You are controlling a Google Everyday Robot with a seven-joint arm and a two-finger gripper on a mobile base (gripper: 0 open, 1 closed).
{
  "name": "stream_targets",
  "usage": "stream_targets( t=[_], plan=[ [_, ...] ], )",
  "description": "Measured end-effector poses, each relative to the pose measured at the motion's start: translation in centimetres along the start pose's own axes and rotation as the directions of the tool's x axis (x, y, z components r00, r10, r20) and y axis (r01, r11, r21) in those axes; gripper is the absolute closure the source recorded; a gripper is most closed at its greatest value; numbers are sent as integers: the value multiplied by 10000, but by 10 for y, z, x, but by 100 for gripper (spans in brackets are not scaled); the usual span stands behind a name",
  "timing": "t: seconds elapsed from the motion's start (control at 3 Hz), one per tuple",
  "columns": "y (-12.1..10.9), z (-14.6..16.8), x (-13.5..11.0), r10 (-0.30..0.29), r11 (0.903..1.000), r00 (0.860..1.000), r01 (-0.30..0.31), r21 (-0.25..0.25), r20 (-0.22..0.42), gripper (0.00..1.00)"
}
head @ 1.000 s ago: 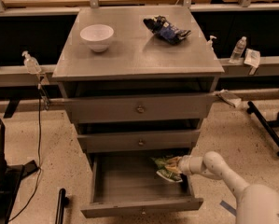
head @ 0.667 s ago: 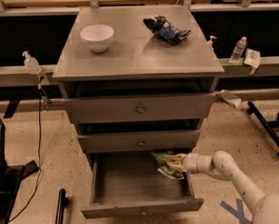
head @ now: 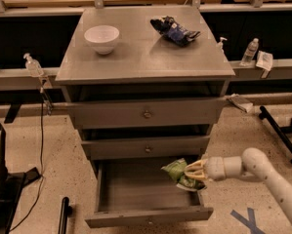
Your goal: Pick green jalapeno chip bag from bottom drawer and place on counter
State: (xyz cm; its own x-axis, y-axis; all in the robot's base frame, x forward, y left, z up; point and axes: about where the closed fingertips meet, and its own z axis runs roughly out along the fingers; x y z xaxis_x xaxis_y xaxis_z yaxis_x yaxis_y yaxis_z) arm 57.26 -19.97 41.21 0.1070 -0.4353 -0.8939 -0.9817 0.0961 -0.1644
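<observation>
The green jalapeno chip bag [head: 177, 172] is held at the right side of the open bottom drawer [head: 145, 213], above its floor. My gripper [head: 190, 173] reaches in from the right on a white arm and is shut on the bag. The counter [head: 145, 57] is the grey top of the cabinet, above the two closed upper drawers.
A white bowl [head: 102, 37] stands at the counter's back left and a dark blue and black snack bag [head: 175, 30] lies at its back right. Bottles [head: 249, 51] stand on ledges at both sides. Black stands and cables sit on the floor left [head: 1, 179] and right.
The arm has drawn back to the right and risen clearly, and the green bag has lifted with the gripper off the drawer floor.
</observation>
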Motion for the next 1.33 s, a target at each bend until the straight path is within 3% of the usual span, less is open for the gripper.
stream_targets(
  t=[0.33,0.67,1.0,1.33],
  plan=[
    [3,-46,-37,-584,9982,9981,581,152,194,100],
    [3,-50,-39,-614,9980,9980,611,162,177,100],
    [-13,-52,-53,-681,9973,9944,657,312,805,100],
    [-37,-67,-106,-1379,9904,9755,1345,310,1713,100]
  ],
)
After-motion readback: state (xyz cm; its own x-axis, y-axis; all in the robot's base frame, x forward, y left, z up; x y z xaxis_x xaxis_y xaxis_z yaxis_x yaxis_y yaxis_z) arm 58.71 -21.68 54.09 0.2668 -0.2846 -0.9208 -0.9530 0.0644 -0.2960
